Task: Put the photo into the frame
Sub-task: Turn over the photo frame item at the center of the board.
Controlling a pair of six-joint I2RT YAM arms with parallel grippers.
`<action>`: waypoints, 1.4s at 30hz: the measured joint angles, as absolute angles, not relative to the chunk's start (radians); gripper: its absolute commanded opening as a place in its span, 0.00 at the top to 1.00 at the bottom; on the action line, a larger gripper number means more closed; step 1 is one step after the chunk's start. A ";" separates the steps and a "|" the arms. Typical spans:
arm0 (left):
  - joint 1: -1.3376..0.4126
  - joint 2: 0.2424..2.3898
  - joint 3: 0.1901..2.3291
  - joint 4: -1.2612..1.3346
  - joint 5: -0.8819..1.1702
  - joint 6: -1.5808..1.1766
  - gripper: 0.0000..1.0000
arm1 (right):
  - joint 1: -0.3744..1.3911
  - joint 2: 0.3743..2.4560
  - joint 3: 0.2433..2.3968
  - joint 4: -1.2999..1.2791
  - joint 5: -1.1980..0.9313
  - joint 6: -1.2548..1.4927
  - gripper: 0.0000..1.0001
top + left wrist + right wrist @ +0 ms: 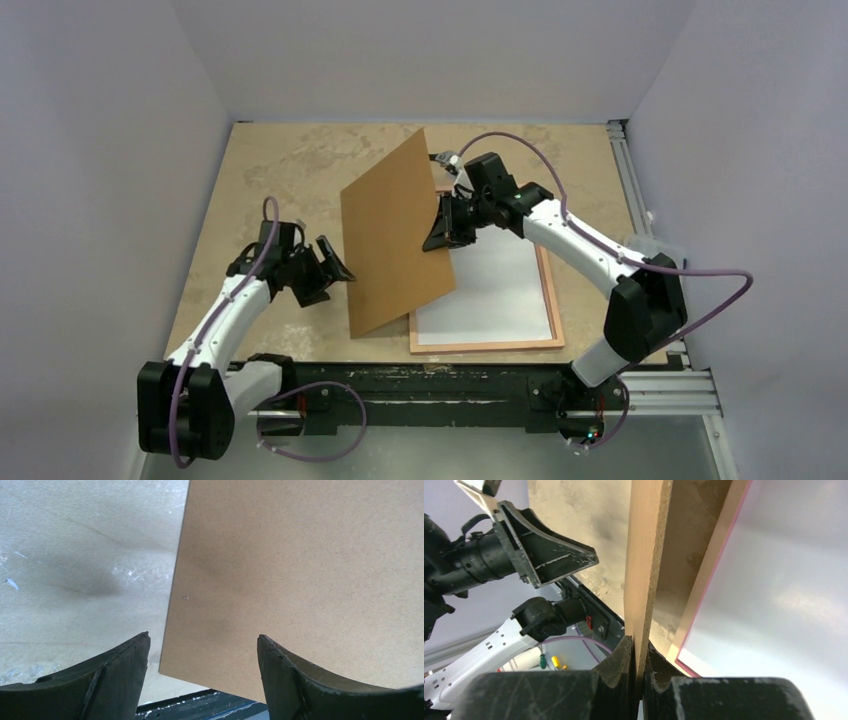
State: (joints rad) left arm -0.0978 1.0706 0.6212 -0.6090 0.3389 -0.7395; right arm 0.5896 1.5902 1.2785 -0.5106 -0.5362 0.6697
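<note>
The frame [486, 346] lies flat at the table's near right, wood-coloured back up. A white sheet [497, 285] fills it, apparently the photo's plain back; no print shows. In the right wrist view the frame's edge [706, 575] has a pink lip beside the white surface [784, 605]. My right gripper [441, 228] is shut on the right edge of the plain brown board [395, 235] and holds it tilted above the frame's left side; the wrist view shows the fingers [638, 642] pinching the board [644, 565]. My left gripper [335, 265] is open and empty just left of the board [300, 580].
The beige table [290, 170] is walled in by white panels on three sides. A black rail [450, 385] runs along the near edge, and a metal rail [628, 180] along the right side. The left arm's gripper [546, 562] shows in the right wrist view.
</note>
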 measured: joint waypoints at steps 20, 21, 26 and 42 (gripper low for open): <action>-0.099 0.904 0.777 -0.754 0.391 -0.741 0.23 | 0.802 1.512 1.603 -0.964 -0.077 0.590 1.00; -0.099 0.902 0.780 -0.759 0.391 -0.741 0.23 | 0.815 1.512 1.608 -0.970 -0.060 0.591 1.00; -0.099 0.901 0.784 -0.780 0.393 -0.741 0.23 | 0.891 1.518 1.643 -1.001 0.031 0.602 1.00; -0.099 0.886 0.796 -0.794 0.406 -0.749 0.23 | 1.126 1.579 1.739 -1.028 0.313 0.648 1.00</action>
